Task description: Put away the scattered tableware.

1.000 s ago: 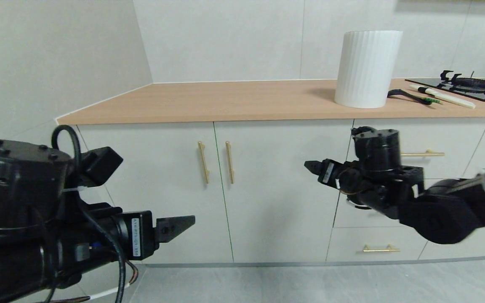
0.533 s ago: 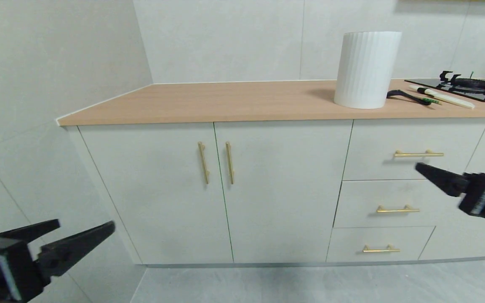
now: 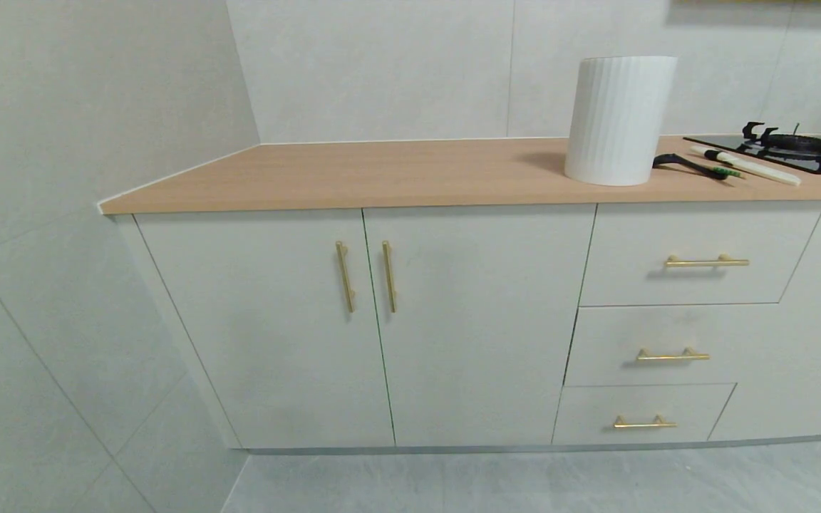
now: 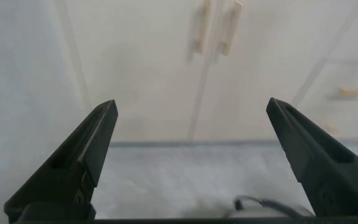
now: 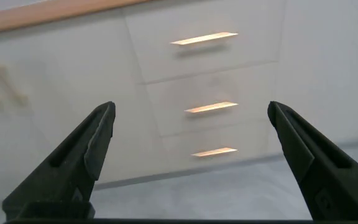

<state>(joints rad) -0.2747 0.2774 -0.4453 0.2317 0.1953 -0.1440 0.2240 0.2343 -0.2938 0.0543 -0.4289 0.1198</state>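
A tall white ribbed holder [image 3: 621, 121] stands on the wooden counter [image 3: 382, 174]. Just to its right lie a black-handled utensil [image 3: 688, 165] and a long cream utensil [image 3: 749, 166] with a green piece between them. My left gripper [image 4: 191, 104] is open with nothing in it, low down and facing the double cabinet doors [image 4: 216, 28] and the floor. My right gripper [image 5: 191, 107] is also open with nothing held, facing the stack of drawers [image 5: 204, 38].
A black gas hob [image 3: 799, 142] sits at the counter's far right. Below are two doors with gold handles [image 3: 366, 276] and three drawers [image 3: 706, 261]. A tiled wall [image 3: 61, 214] closes off the left side. Grey floor [image 3: 524, 481] lies in front.
Both arms have moved out of the head view; a second ago they stood in front of the cabinet. The head view itself has shifted only slightly.
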